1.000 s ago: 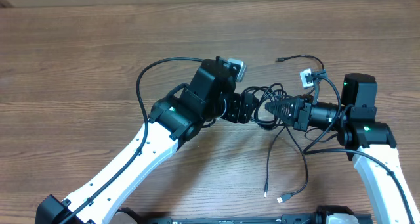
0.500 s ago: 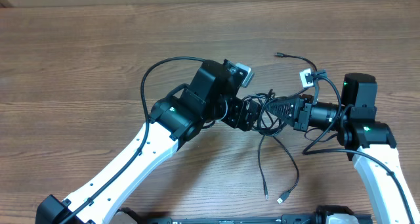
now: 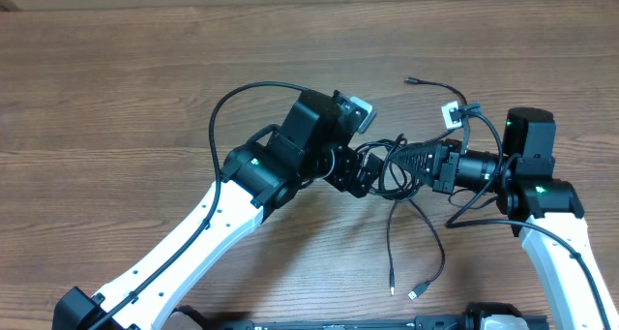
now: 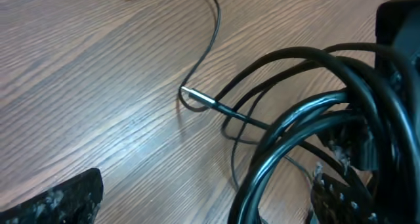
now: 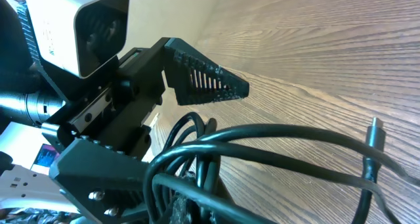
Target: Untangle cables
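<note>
Looking down from the overhead camera, we see the cables bunched in a knot just to the 3 o'clock side of the centre of the table, right where the two arms meet. The right gripper reaches in from 3 o'clock with its jaws closed tight on that knot. In its own wrist view the black cords loop close against the bottom of the frame.

The left gripper comes in from 9 o'clock and faces the same knot with its jaws spread wide. In the left wrist view we see its fingers far apart at the lower corners, with black loops curving up between them. We find one finger hooked through the cord loops, which hang around it.

From the knot two thin strands fall toward 6 o'clock and lie on the wood, each ending in one of the small plugs near the table's 6 o'clock edge. A third strand arcs away toward 1 o'clock and ends in a far plug. The left wrist camera also shows us a silver-tipped plug resting on the wood beyond the loops.
</note>
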Robot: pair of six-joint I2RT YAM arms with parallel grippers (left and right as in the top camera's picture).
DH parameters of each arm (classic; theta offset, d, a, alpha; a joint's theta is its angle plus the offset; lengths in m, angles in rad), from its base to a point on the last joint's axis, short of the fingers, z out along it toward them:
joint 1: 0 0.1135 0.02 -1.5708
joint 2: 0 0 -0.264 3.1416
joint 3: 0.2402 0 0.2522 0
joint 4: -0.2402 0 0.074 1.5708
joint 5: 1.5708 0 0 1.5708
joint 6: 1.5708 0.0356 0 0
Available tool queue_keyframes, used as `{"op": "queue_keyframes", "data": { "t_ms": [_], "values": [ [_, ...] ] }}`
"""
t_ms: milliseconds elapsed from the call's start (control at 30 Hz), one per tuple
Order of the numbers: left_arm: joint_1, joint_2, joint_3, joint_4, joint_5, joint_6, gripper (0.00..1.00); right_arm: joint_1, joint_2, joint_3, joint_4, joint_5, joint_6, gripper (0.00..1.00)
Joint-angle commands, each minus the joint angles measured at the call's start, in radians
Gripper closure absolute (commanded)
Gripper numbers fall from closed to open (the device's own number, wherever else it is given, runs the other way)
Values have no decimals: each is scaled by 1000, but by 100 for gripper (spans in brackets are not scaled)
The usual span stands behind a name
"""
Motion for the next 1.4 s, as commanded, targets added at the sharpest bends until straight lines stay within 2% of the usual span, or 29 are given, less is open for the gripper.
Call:
{"op": "queue_keyframes", "data": {
  "t_ms": [0, 233, 767, 1200, 1367],
  "values": [
    [-8, -4, 13, 0, -25, 58, 0, -2, -2, 5, 8, -25, -2, 96],
    [-8, -4, 13, -25, -31, 168, 0, -2, -2, 5, 3, -25, -2, 96],
    [-6, -4, 13, -100, -325, 177, 0, -2, -2, 5, 3, -25, -2, 96],
    [-6, -4, 13, -108, -340, 241, 0, -2, -2, 5, 4, -24, -2, 96],
    [-6, -4, 13, -139, -343, 315, 0, -2, -2, 5, 3, -24, -2, 96]
  ]
}}
